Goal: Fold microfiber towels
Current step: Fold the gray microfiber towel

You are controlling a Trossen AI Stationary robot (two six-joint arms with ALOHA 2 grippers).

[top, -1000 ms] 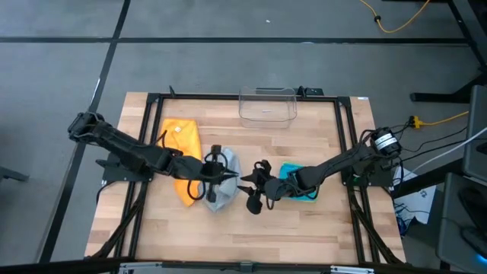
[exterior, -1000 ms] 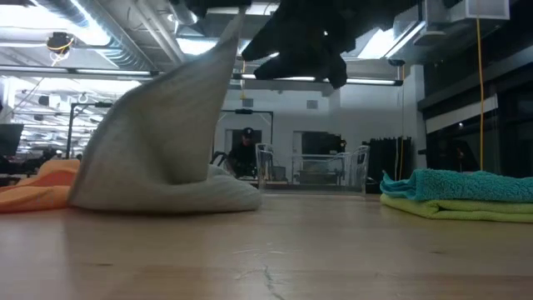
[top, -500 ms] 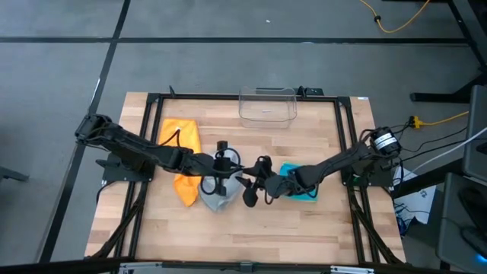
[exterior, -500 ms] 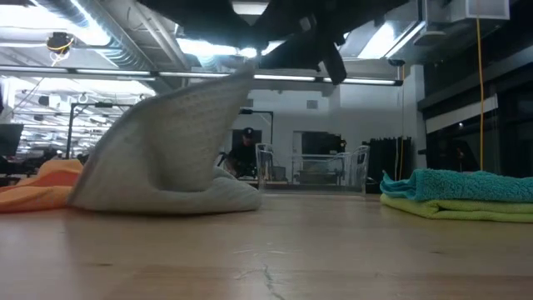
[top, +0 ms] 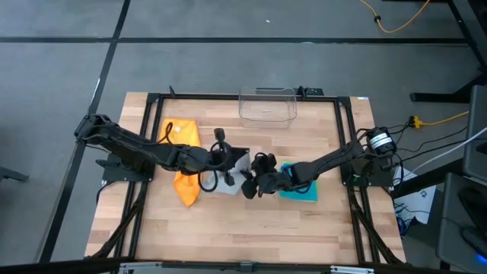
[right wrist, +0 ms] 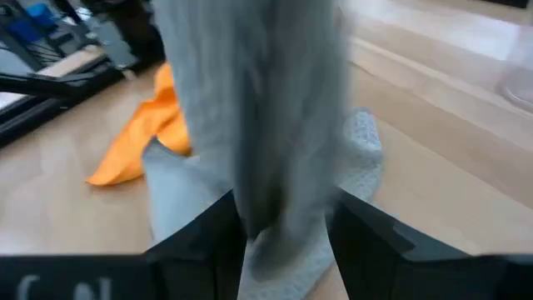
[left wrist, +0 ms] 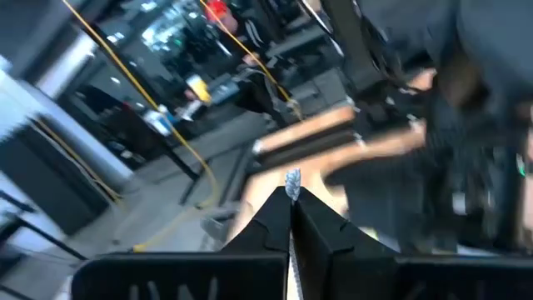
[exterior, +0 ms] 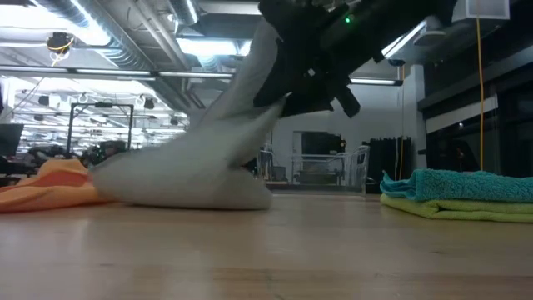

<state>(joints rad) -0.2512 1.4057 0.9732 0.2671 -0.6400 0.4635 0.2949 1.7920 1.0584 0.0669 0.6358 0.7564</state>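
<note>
From above, the left tool point(top: 225, 158) and right tool point(top: 249, 183) meet at mid-worktop point(top: 259, 221) over the grey towel point(top: 234, 173), with the orange towel point(top: 183, 164) on its left and the teal towel point(top: 298, 183) on its right. At worktop level the grey towel point(exterior: 200, 162) rises to a peak under the dark arms, while teal lies on the lime towel point(exterior: 450, 211). Each wrist view shows grey cloth: a sliver pinched in the left tool point(left wrist: 291, 218), a thick fold between the part-open fingers of the right tool point(right wrist: 283, 217).
</note>
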